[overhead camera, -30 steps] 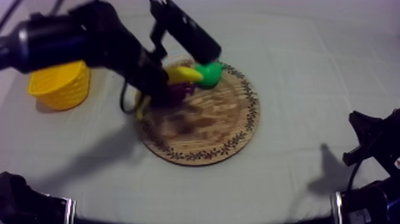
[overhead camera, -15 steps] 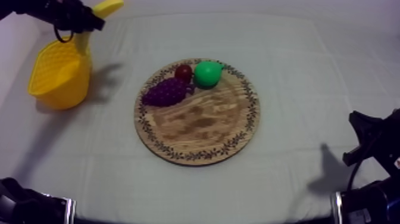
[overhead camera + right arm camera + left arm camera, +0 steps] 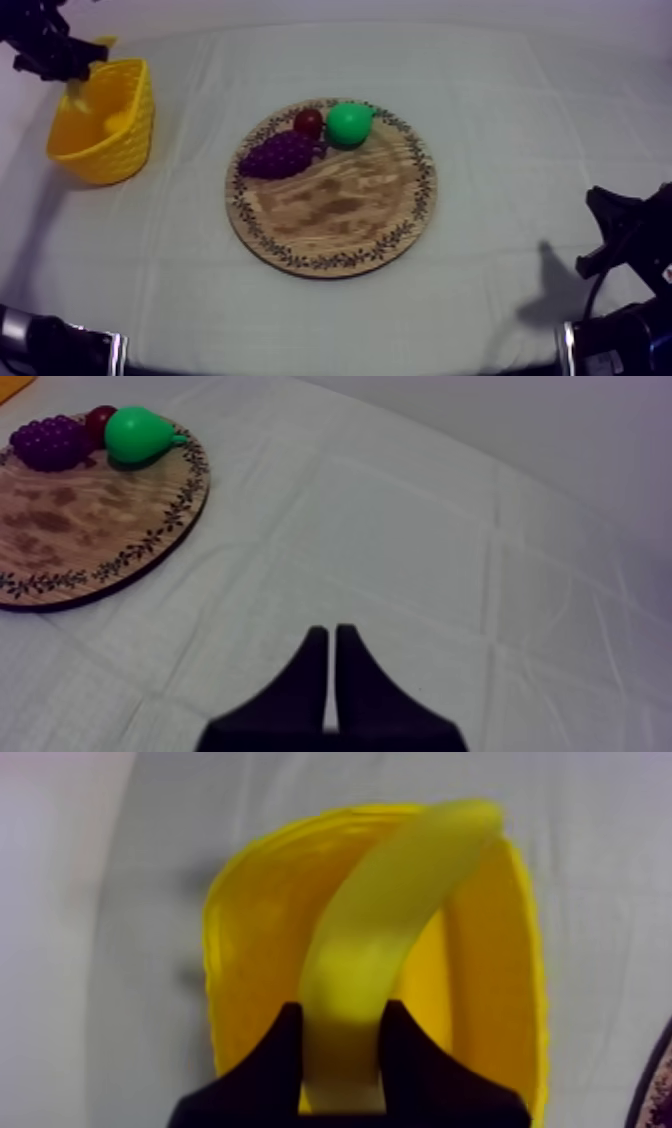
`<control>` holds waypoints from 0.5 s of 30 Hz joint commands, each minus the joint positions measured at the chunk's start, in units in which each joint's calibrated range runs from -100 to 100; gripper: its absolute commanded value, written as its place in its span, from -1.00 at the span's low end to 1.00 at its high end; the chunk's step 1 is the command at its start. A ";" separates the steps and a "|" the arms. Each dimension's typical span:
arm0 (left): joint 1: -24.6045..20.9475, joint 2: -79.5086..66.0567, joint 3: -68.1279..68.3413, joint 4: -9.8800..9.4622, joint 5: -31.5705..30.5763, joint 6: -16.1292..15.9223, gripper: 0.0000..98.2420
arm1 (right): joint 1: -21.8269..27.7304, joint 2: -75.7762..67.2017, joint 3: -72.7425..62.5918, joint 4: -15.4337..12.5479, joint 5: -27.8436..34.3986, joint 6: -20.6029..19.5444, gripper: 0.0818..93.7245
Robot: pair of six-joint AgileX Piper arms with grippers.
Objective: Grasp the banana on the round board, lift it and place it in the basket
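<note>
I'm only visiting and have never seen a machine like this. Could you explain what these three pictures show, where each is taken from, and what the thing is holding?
This is a robot with two arms at a table under a grey-white cloth. One picture looks down on the table from above. The other two are taken from each arm's wrist, just behind its claw.

On the cloth lies a round wooden board with a patterned rim. It carries a bunch of purple toy grapes, a small red fruit and a green toy pear. At the far left stands a yellow plastic basket.

In the left wrist picture, the left claw grips a yellow toy banana between its two black fingers, above the basket's opening. The right claw is shut on nothing, over bare cloth beside the board.
</note>
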 commanded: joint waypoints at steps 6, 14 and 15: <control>-1.39 4.91 4.10 0.06 -4.58 1.97 -0.87 | 0.00 -0.04 -0.03 -0.02 -0.02 0.00 -0.99; -1.57 10.44 5.04 0.41 -7.95 3.73 -0.86 | 0.00 -0.04 -0.03 -0.02 -0.02 0.00 -0.99; -1.57 10.82 4.96 0.50 -8.13 3.87 -0.85 | 0.00 -0.04 -0.03 -0.02 -0.02 0.00 -0.99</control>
